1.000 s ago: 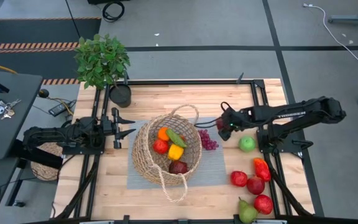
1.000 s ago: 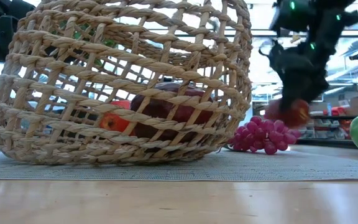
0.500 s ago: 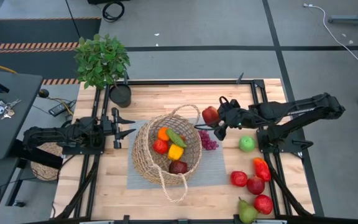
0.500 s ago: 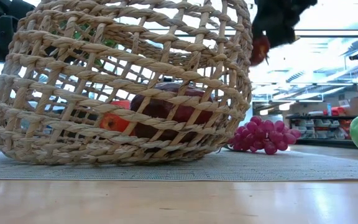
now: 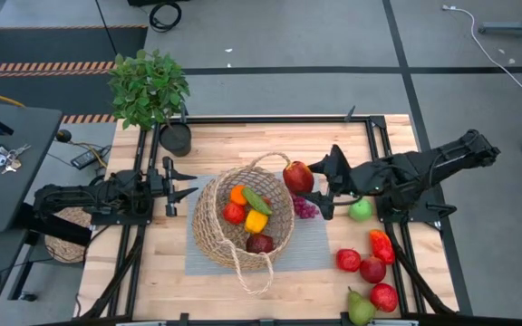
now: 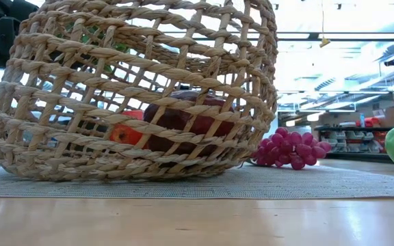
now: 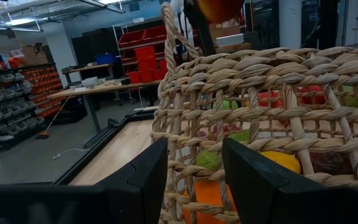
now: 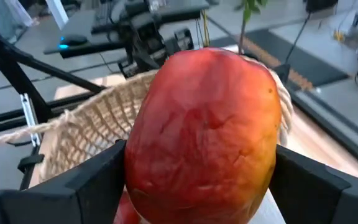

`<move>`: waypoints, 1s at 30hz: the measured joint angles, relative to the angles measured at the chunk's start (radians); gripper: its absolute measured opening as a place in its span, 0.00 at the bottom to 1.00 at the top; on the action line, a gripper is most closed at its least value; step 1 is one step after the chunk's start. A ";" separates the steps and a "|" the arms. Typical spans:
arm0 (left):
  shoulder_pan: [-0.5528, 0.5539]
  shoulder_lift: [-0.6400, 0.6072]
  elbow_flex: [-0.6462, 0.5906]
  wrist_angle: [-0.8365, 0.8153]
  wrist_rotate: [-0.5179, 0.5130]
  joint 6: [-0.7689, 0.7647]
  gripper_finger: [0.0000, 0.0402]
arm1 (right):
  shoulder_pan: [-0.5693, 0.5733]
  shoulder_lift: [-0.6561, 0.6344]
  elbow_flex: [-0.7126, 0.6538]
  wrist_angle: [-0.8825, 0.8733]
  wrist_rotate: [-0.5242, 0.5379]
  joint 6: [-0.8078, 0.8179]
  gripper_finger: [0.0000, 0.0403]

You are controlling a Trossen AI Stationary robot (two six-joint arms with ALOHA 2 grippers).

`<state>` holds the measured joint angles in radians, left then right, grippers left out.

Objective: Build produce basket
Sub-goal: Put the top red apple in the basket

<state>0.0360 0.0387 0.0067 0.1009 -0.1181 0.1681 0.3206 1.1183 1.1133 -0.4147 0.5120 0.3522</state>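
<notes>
The right arm reaches across the table, its right gripper (image 5: 308,184) clamped on a red apple (image 5: 298,177) held above the rim of the basket (image 5: 208,225). The apple is glossy red with an orange blush (it fills the right wrist view). Purple grapes (image 5: 305,207) lie on the grey mat (image 5: 314,246) just beside the basket; the left gripper (image 5: 185,181), fingers apart, waits on the basket's other side.

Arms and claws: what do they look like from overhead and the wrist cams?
Both arms are black, jointed and slim. The left claw has two thin dark pointed fingers; in its wrist view they look broad, flat and matte black. The right claw has matching black fingers, blocky up close.
</notes>
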 joint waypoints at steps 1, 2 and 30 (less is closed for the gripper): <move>0.000 0.000 0.000 0.000 0.000 0.000 0.40 | 0.009 0.000 0.005 0.006 0.013 -0.011 0.85; 0.000 0.000 0.000 0.000 0.000 0.000 0.40 | 0.016 0.000 0.009 0.013 0.022 -0.017 0.85; 0.000 0.000 0.000 0.000 0.000 0.000 0.40 | 0.194 0.210 0.012 0.295 0.518 -0.849 0.86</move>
<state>0.0359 0.0387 0.0067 0.1006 -0.1182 0.1683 0.5142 1.3285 1.1255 -0.1196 1.0299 -0.4967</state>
